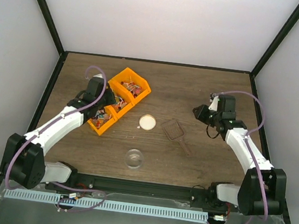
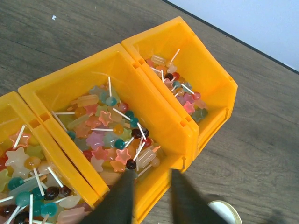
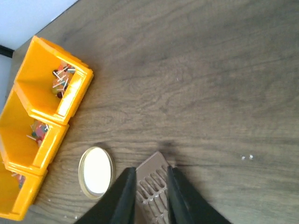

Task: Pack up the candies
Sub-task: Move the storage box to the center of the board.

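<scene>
Your left pincer (image 2: 150, 179) hovers part-open and empty over the yellow bins (image 2: 154, 107) that hold the candies (image 2: 110, 135), while your right pincer (image 3: 149, 173), likewise part-open and empty, hangs near the brown scoop (image 3: 152, 193) on the bench (image 3: 210, 93).

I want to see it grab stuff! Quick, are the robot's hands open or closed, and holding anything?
Left gripper: open, holding nothing.
Right gripper: open, holding nothing; the scoop lies ungripped.

Three bins (image 2: 154, 107) stand in a row under the left claw (image 2: 152, 175), candies (image 2: 110, 135) lying in each. The lid (image 2: 225, 212) lies on the table (image 2: 261, 154) just right of that claw. The scoop (image 3: 152, 191) lies ahead of the right claw (image 3: 149, 171), with the lid to its left and the bins farther left.
</scene>
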`<control>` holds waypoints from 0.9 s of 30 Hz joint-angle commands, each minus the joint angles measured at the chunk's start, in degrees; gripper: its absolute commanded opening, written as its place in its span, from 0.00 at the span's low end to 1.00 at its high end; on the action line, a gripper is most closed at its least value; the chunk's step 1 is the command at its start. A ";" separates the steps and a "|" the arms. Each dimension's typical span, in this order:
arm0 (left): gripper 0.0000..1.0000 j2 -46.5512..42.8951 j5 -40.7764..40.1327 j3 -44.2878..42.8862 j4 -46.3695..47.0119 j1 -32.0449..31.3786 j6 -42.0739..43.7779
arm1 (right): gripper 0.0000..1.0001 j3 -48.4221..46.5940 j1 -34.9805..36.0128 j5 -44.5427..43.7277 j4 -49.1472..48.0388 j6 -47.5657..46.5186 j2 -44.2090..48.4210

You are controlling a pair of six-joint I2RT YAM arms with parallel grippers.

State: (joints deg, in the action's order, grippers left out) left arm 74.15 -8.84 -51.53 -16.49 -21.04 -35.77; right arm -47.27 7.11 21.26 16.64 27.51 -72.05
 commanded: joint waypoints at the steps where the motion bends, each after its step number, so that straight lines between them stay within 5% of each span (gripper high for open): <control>1: 0.04 -1.22 0.37 0.89 -0.80 0.02 -0.72 | 0.08 1.13 0.67 2.02 1.50 0.89 -0.21; 4: 0.10 -0.57 -1.50 0.76 -1.89 -0.01 -2.48 | 0.01 0.67 0.80 2.33 2.46 0.31 -1.04; 6: 0.65 0.80 -3.64 -0.55 -3.73 -0.05 -3.84 | 0.06 0.37 0.86 1.86 3.09 0.45 -1.78; 7: 0.82 1.87 -5.00 -1.57 -5.18 -0.06 -5.24 | 0.27 0.44 0.84 1.62 3.01 0.44 -1.78; 8: 0.87 3.18 -6.47 -3.01 -6.86 -0.06 -6.60 | 0.46 0.61 0.81 1.40 2.78 0.40 -1.67; 10: 0.89 6.87 -9.20 -5.74 -10.63 -0.05 -9.80 | 0.59 0.85 0.87 0.83 2.66 0.37 -1.18; 13: 0.88 12.38 -10.04 -9.69 -13.57 0.11 -11.20 | 0.62 0.92 0.88 0.22 3.31 -0.01 -1.09; 19: 0.59 20.64 -12.33 -15.32 -17.94 0.09 -15.64 | 0.59 1.05 0.82 -0.84 4.48 -0.76 -1.34; 27: 0.76 22.63 -14.29 -18.19 -20.28 0.20 -17.96 | 0.59 0.44 0.80 -1.97 4.43 -1.84 -2.88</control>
State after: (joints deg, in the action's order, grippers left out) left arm 95.88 -20.99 -67.51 -33.50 -20.99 -51.70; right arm -45.91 7.66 20.34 20.60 26.83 -73.76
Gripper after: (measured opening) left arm 0.719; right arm 0.587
